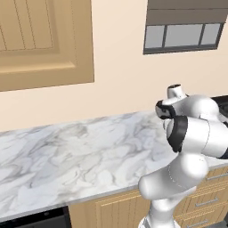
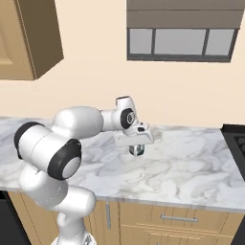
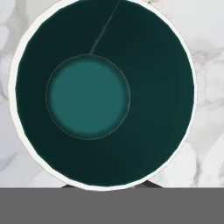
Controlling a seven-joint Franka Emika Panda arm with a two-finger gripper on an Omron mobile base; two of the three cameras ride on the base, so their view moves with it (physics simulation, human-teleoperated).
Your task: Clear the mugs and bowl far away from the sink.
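Mug [image 3: 105, 94], teal inside, white rim, directly below gripper [image 2: 137, 149], seen straight down its mouth in hand view. Gripper jaws apart, not closed on mug rim; mug body partly visible under hand, just above marble counter [image 2: 191, 167]. Window [image 2: 179, 40] on wall beyond gripper. Drawer fronts [image 2: 177, 220] below counter edge.

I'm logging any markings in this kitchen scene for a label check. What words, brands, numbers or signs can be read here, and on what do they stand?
None can be read.
The teal-lined mug under the gripper: plain inside, white rim, no print.
The marble counter, wall cabinet, window and drawer fronts: no lettering or signs.
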